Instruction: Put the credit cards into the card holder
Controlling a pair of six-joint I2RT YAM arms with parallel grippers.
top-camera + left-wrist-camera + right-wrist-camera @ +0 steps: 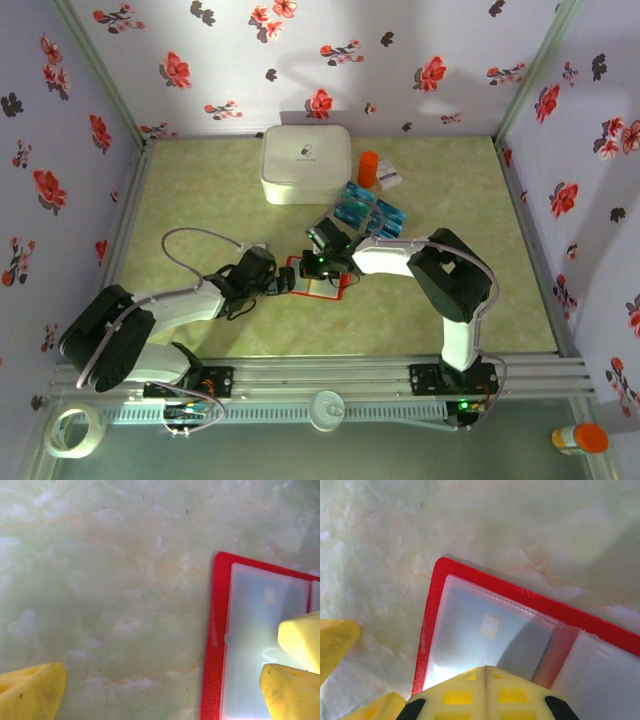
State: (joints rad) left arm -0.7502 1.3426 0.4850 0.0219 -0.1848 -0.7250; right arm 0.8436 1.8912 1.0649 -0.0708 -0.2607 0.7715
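The red card holder (318,283) lies open on the table between both grippers, pale pockets facing up. One credit card (485,630) with a gold chip sits inside its left translucent pocket (260,630). More teal credit cards (370,212) lie on a clear sheet behind it. My right gripper (485,672) is shut, nothing between its fingers, with its tip resting on that pocket. My left gripper (162,685) is open and straddles the card holder's (217,630) left red edge, one finger (32,692) over bare table, the other (290,692) over the pocket.
A big white rounded box (305,163) stands at the back, with an orange bottle (368,168) and a white printed packet (390,179) beside it. Floral walls close in three sides. A tape roll (75,428) lies outside the front rail.
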